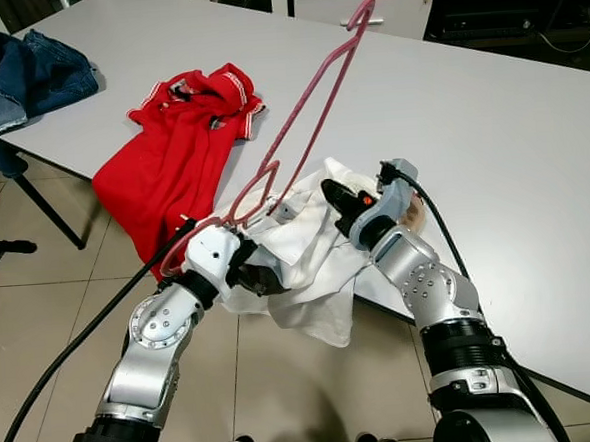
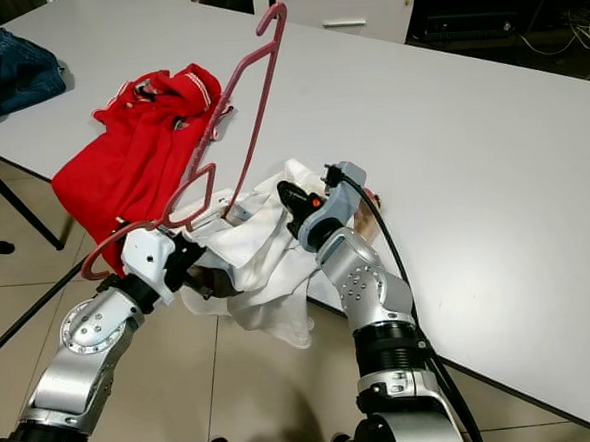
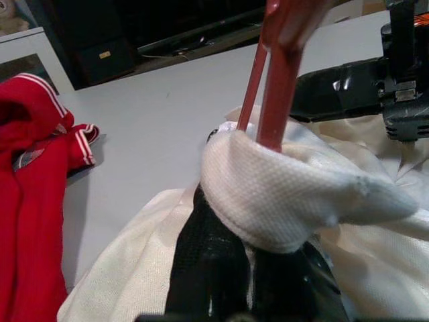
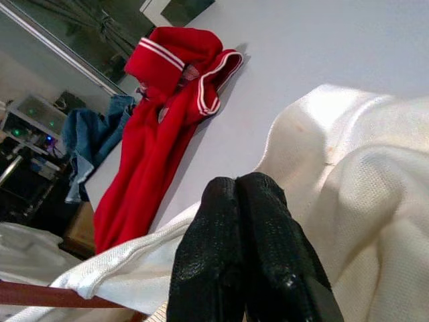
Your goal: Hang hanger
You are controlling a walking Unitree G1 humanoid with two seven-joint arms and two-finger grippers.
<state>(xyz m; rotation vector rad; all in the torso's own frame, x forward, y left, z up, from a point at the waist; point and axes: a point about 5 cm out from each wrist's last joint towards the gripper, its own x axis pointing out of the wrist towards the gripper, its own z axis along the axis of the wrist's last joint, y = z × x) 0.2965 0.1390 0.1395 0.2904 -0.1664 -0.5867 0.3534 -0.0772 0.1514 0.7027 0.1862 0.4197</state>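
Evidently left end effector (image 1: 263,278) clamps pink hanger (image 1: 313,110) inside white shirt (image 1: 313,270); right end effector (image 4: 244,201) pressed together.

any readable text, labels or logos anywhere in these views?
None readable.
The red shirt has a small dark patch near its collar in the left wrist view, too blurred to read.
The white shirt, pink hanger and both claws carry no legible marks.
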